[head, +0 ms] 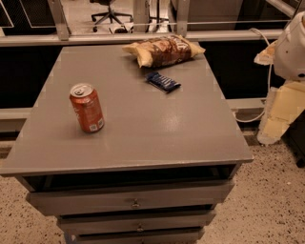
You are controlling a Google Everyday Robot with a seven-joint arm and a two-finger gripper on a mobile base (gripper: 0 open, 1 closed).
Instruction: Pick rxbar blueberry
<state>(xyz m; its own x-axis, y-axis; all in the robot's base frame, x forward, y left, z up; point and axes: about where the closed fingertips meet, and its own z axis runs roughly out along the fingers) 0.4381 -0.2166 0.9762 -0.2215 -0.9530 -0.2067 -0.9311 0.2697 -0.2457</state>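
Note:
The rxbar blueberry (pixel 163 81) is a small flat dark blue bar with white lettering. It lies on the grey table top (pixel 143 124) toward the back, just in front of the chip bag. My gripper (pixel 279 113) hangs at the right edge of the view, off the table's right side and well to the right of the bar, a little nearer to the camera. It touches nothing on the table.
A tan-and-brown chip bag (pixel 163 49) lies at the table's back edge. An orange soda can (pixel 86 107) stands upright at the left. Drawers (pixel 136 202) sit below the table front. A white cable (pixel 259 114) runs behind the arm. An office chair (pixel 110 10) stands beyond a rail.

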